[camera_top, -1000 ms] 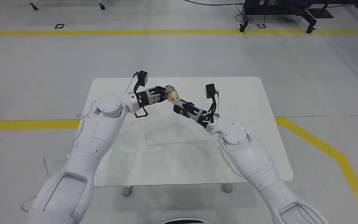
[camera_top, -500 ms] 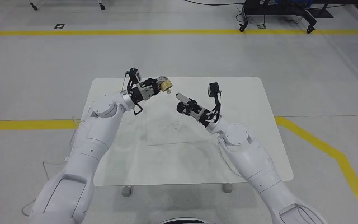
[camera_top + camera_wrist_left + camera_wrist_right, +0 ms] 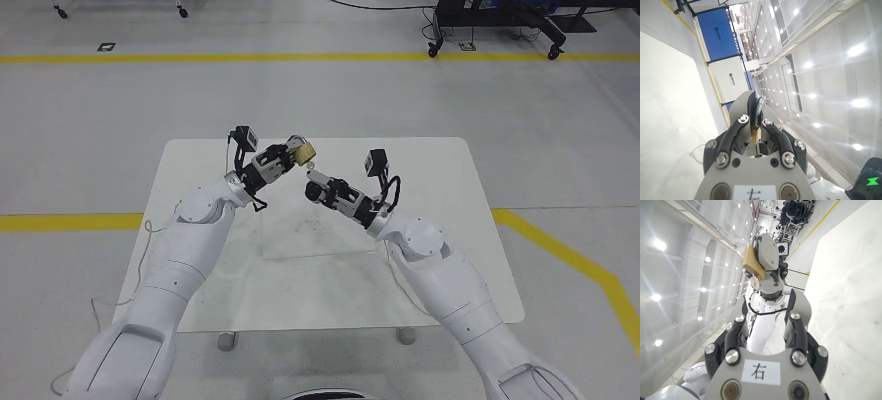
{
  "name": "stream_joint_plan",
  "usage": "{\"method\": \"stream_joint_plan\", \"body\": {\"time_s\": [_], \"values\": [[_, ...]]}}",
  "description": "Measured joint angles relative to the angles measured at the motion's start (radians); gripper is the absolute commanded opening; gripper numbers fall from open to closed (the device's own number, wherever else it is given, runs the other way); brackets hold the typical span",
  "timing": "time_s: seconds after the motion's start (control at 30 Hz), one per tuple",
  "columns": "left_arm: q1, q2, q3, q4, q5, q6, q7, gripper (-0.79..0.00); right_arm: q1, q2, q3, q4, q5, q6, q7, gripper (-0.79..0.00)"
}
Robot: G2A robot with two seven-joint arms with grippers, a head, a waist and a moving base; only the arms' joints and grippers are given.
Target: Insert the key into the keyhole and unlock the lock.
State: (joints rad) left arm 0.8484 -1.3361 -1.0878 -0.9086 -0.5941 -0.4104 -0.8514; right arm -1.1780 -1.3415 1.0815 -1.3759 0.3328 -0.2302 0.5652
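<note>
Currently my left gripper (image 3: 754, 113) is clamped tight on the thin silver shackle of the brass padlock (image 3: 752, 261), holding it up off the table (image 3: 430, 250) above the far middle. The key (image 3: 754, 282) is seated in the padlock's bottom face, its silver head sticking out toward my right gripper (image 3: 770, 308). That one is spread wide with nothing in it, just right of the padlock and slightly nearer, clear of the key.

White table (image 3: 440, 170), rounded corners, on grey floor (image 3: 560, 110); faint rectangular outline (image 3: 300, 256), grey smudges mid-surface.
</note>
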Motion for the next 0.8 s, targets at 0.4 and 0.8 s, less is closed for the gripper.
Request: {"method": "stream_joint_plan", "body": {"time_s": [0.4, 0.8], "values": [[-0.005, -0.004, 0.003, 0.004, 0.038, -0.011, -0.001, -0.785, 0.000, -0.005, 0.012, 0.011, 0.078, -0.020, 0.009, -0.650], [-0.001, -0.005, 0.002, -0.004, 0.069, -0.042, -0.005, -0.785, 0.022, -0.013, 0.006, 0.037, 0.158, 0.066, 0.011, -0.785]]}}
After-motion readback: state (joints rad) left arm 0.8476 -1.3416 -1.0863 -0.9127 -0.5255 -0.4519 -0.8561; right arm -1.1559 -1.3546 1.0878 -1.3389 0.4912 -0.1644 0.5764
